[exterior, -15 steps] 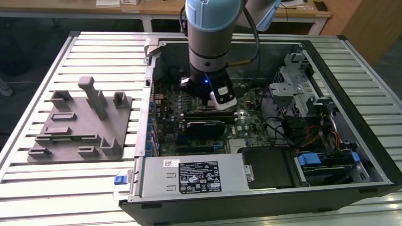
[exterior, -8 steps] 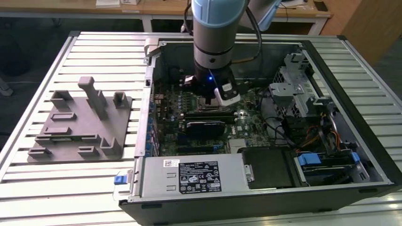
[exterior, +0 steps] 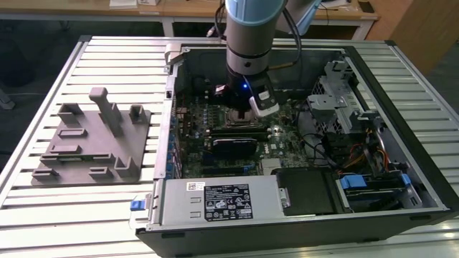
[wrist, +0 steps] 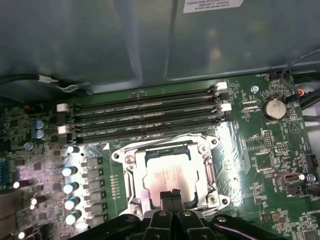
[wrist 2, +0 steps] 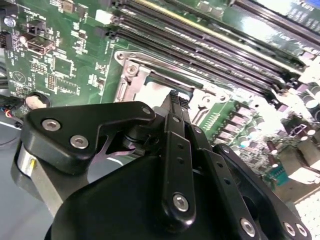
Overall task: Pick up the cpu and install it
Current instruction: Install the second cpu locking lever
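The cpu (wrist: 167,171), a small silvery square chip, lies flat inside the metal socket frame (wrist: 131,172) on the green motherboard. My gripper (wrist: 171,194) hovers just over the chip's near edge with its two black fingertips pressed together and nothing between them. In the second wrist view the fingertips (wrist 2: 175,100) point down at the socket frame (wrist 2: 131,75), with the gripper's black linkage in front. In the exterior view the arm reaches down into the open computer case (exterior: 401,161), with the gripper (exterior: 240,114) low over the socket.
Memory slots (wrist: 142,120) run beside the socket, and capacitors (wrist: 70,187) stand on its other side. A black block (exterior: 233,144) sits near the socket. The drive cage (exterior: 341,105) and power supply (exterior: 222,200) take up the right and front of the case. A grey tray with posts (exterior: 93,140) sits at the exterior view's left.
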Motion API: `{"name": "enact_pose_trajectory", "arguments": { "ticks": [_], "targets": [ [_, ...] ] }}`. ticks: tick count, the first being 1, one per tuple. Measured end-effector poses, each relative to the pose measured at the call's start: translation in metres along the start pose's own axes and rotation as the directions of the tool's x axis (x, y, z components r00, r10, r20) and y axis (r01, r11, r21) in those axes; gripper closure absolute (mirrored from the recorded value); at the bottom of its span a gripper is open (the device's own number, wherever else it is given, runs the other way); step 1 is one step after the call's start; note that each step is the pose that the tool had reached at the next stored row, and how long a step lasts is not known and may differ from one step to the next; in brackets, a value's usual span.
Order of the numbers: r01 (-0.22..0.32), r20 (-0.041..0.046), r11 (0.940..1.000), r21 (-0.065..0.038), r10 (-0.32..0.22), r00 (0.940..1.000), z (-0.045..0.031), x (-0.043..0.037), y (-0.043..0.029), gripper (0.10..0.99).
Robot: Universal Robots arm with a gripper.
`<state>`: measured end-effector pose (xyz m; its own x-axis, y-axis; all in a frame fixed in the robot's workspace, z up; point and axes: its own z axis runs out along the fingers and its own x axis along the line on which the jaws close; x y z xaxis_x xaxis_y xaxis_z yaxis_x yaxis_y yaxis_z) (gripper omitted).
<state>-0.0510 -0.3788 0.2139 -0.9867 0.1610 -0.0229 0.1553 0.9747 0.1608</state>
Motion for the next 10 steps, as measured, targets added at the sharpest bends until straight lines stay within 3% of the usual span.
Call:
{"name": "enact_pose_trajectory", "arguments": {
  "ticks": [4, 10],
  "targets": [
    [0.0, 0.0019, 0.9999, 0.012, -0.001, 1.0, 0.0023, -0.0009, 0.0091, 0.98],
    [0.001, 0.0021, 0.9999, 0.013, -0.001, 1.0, 0.0027, -0.0006, 0.0109, 0.98]
  ]
}}
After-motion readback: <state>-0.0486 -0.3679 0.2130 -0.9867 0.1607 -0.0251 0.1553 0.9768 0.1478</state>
